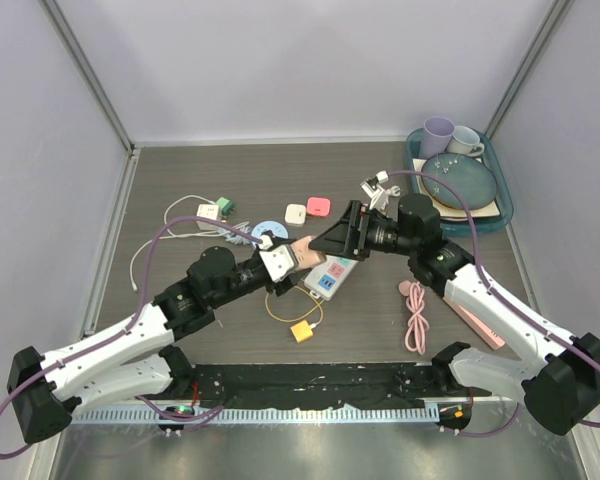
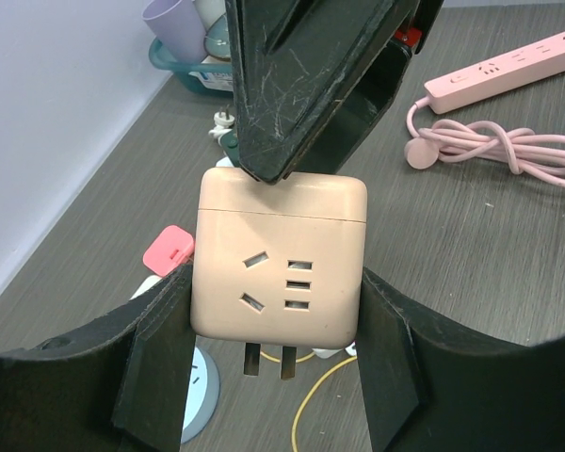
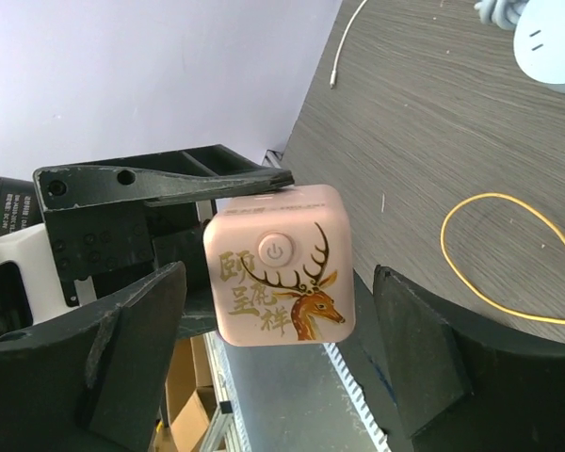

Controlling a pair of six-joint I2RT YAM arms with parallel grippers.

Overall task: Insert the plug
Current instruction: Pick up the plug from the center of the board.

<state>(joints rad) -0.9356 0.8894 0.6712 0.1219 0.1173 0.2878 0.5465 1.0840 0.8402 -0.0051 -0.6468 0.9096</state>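
A pink cube plug point(image 1: 302, 252) with a deer picture and a power button point(image 3: 278, 276) is held above the table. My left gripper point(image 2: 278, 282) is shut on its two sides. Its socket face point(image 2: 281, 273) and two metal prongs point(image 2: 264, 360) show in the left wrist view. My right gripper point(image 3: 278, 282) is open, with a finger on each side of the cube and a gap on both sides. In the top view the right gripper point(image 1: 335, 240) meets the left gripper point(image 1: 290, 258) head on. A white power strip point(image 1: 330, 275) with blue and pink sockets lies just below them.
A pink power strip point(image 1: 475, 320) and its coiled pink cable point(image 1: 416, 318) lie at the right. A yellow cable with a yellow plug point(image 1: 302, 331) lies in front. A round blue socket point(image 1: 268, 230), small adapters point(image 1: 319, 207) and white cables lie behind. A tray of dishes point(image 1: 416, 160) stands at the back right.
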